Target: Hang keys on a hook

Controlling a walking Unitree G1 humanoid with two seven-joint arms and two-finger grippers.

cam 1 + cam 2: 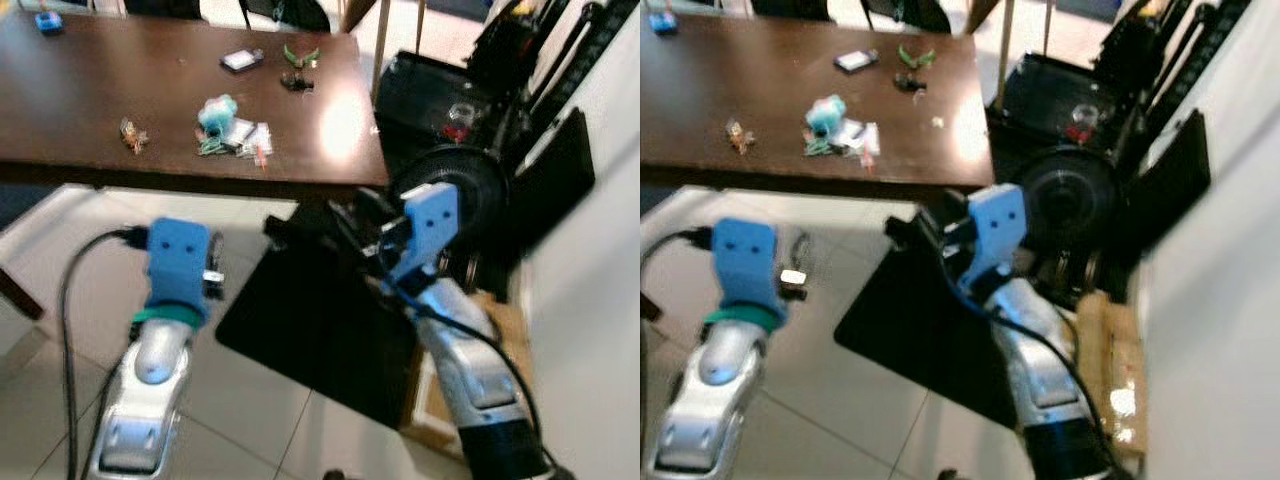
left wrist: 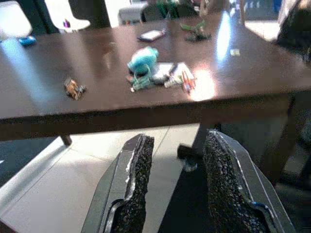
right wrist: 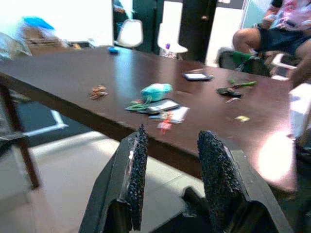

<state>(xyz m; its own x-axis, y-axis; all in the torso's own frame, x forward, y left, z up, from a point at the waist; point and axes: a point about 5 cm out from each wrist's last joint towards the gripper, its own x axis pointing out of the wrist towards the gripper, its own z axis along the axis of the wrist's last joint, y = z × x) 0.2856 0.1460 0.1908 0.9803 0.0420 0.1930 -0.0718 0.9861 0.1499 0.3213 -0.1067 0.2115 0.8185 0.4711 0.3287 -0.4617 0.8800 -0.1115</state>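
A bunch of keys with a teal fluffy fob (image 1: 228,127) lies on the dark brown table (image 1: 90,100), among small cards and tags; it is the same bunch (image 2: 150,70) in the left wrist view and the bunch (image 3: 153,99) in the right wrist view. My left gripper (image 2: 175,143) is held low in front of the table's near edge, open, nothing between its fingers (image 2: 138,174). My right gripper (image 3: 169,136) is also open and empty, below and short of the table edge, aimed at the keys. Both blue wrist mounts, the left mount (image 1: 180,262) and the right mount (image 1: 432,222), are below the tabletop.
On the table also lie a small orange item (image 1: 133,135), a white card (image 1: 242,60), a green-and-black item (image 1: 298,68) and a blue item (image 1: 47,21). A black mat lies on the floor by the table. Black equipment (image 1: 465,180) and a white wall (image 1: 600,300) stand at right. A seated person (image 3: 279,36) is beyond the table.
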